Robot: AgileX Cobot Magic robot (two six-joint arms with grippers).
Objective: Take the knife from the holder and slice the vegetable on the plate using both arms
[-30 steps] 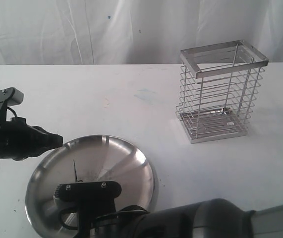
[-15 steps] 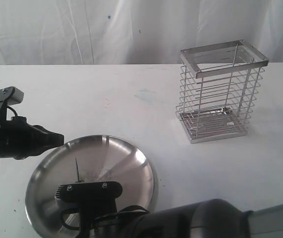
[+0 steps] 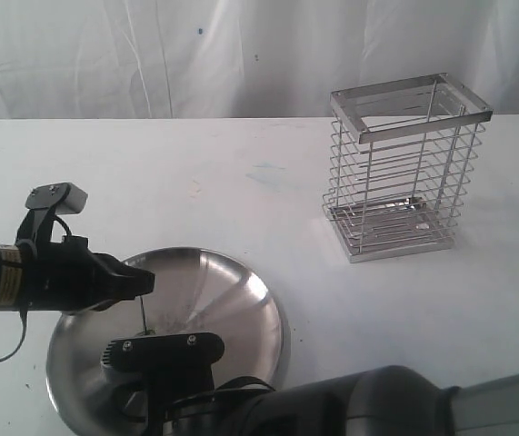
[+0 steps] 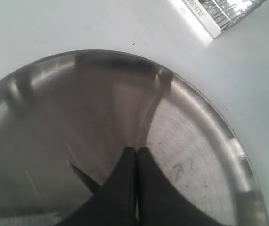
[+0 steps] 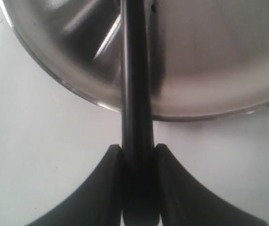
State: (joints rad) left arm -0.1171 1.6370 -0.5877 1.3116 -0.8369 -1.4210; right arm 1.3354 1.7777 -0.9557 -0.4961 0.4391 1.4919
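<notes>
The steel plate (image 3: 236,304) lies at the table's front left. My left gripper (image 3: 147,283) hovers over its far-left part, fingers pressed together with nothing between them (image 4: 136,150). The plate (image 4: 191,136) fills the left wrist view. My right gripper (image 5: 138,149) is shut on the knife's black handle (image 5: 135,89), which reaches over the plate's rim (image 5: 77,92). The thin blade (image 3: 141,314) points up over the plate, and its tip (image 4: 79,172) shows beside the left fingers. The wire holder (image 3: 406,168) stands empty at the back right. No green vegetable shows in any view.
The right arm's bulky body (image 3: 350,404) and its wrist mount (image 3: 161,349) cover the plate's front part. A white cloth backdrop hangs behind the white table (image 3: 241,173). The holder's base corner (image 4: 219,14) shows in the left wrist view.
My left arm has swung right, bringing its shut gripper from beside the plate to over it. The knife and right arm have barely moved.
</notes>
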